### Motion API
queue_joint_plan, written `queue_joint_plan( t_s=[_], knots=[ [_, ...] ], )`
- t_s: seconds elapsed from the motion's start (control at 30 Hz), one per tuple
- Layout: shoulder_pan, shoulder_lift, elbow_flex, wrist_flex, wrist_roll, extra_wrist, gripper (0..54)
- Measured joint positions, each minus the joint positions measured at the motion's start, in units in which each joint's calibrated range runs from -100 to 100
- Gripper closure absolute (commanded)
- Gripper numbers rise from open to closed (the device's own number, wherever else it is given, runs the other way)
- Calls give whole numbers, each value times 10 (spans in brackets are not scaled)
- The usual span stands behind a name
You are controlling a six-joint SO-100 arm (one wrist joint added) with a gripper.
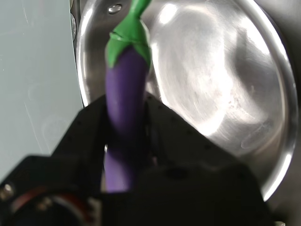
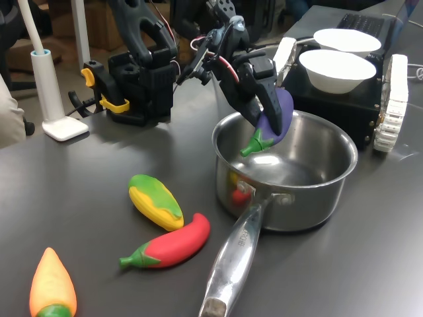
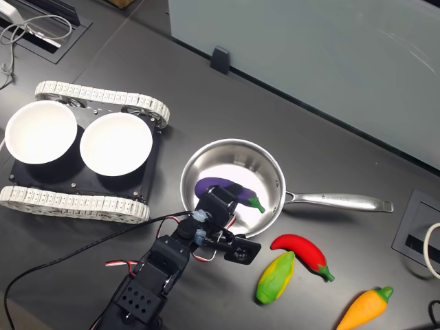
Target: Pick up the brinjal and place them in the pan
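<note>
Brinjal (image 2: 276, 117): pinched in my gripper (image 2: 268, 119), stem-down over pan (image 2: 330, 191). Risk: released too near the rim, it may tumble out.

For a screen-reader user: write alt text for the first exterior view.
The end effector holds a purple brinjal, stem down, over an otherwise empty steel pan on a dark table. A toy corn, red chili and orange pepper lie at the first exterior view's left.
</note>
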Motion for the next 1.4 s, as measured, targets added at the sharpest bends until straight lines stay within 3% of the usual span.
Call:
queue_joint_plan(
  t_s=[0.4, 0.6, 1.07, 1.2, 1.3, 1.4],
  knots=[
    [6, 0, 0, 0, 1, 0, 524],
    [6, 0, 13, 0, 1, 0, 373],
    [4, 0, 19, -1, 1, 0, 190],
    [4, 0, 19, -1, 2, 0, 87],
    [0, 0, 19, -1, -4, 0, 56],
    [-8, 0, 19, -1, -6, 0, 57]
  ],
)
